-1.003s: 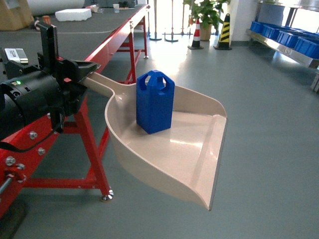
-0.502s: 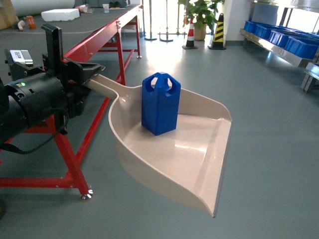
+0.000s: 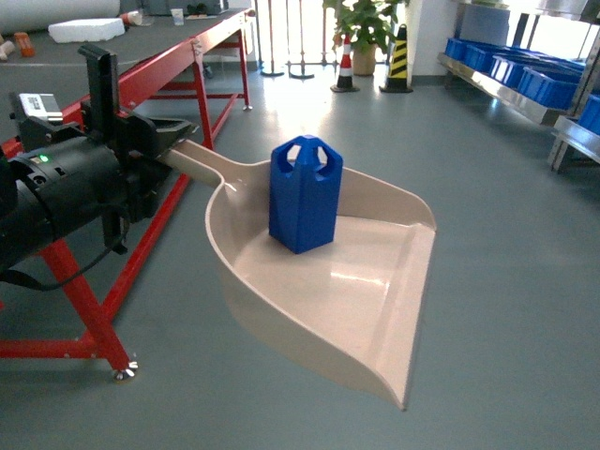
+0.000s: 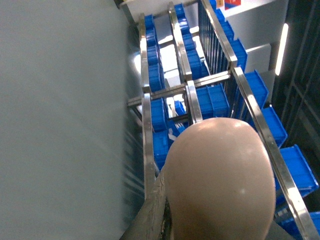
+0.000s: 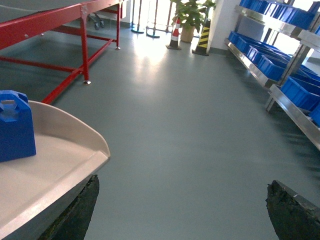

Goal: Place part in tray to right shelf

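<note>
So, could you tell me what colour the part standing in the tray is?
The part is bright blue, against the beige tray; the head view shows it best.

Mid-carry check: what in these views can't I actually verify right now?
- Left gripper fingers on the tray handle: head view, hidden by the gripper body.
- Part: left wrist view, tray underside covers nearly all of it.
- Right shelf: head view, cut off by the right edge.
- Right gripper: only fingertips show.

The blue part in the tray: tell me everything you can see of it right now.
The part is a bright-blue block of glossy plastic, taller than wide, faceted like a hexagon, with arched cut-outs around its top. It stands upright on the floor of the beige tray, toward the back wall near the handle, well short of the front lip. Only the tray touches it; no gripper is on it.
</note>
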Robot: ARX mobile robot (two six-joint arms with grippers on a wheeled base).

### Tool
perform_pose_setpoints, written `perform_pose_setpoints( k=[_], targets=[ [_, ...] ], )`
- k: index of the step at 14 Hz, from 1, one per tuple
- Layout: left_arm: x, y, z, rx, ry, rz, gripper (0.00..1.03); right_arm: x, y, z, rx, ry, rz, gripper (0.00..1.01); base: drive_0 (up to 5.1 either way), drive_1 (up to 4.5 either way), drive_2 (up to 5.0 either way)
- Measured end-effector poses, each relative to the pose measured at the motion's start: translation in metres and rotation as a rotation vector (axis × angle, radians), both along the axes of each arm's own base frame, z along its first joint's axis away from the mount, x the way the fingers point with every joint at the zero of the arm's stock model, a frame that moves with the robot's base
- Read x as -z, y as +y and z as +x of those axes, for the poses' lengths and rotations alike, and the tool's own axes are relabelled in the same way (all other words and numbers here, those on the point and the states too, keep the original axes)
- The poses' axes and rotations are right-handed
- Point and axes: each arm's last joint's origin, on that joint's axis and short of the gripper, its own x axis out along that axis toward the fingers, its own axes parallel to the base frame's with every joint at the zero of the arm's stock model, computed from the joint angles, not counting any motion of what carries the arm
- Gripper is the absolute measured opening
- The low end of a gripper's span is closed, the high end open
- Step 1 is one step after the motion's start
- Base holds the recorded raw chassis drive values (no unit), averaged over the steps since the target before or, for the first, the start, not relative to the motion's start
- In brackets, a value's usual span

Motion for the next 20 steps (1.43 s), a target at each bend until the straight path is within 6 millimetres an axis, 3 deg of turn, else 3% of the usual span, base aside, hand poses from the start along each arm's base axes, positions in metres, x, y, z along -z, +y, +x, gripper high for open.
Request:
perform_pose_setpoints(
  k=[20],
  targets=[
    [0.0003, 0.0016, -0.0008, -0.001, 0.002, 0.000, 0.16, -0.0004, 0.0002, 0.0000, -0.002, -0.005, 0.002, 0.98, 0.1, 4.02, -3.9]
  ],
)
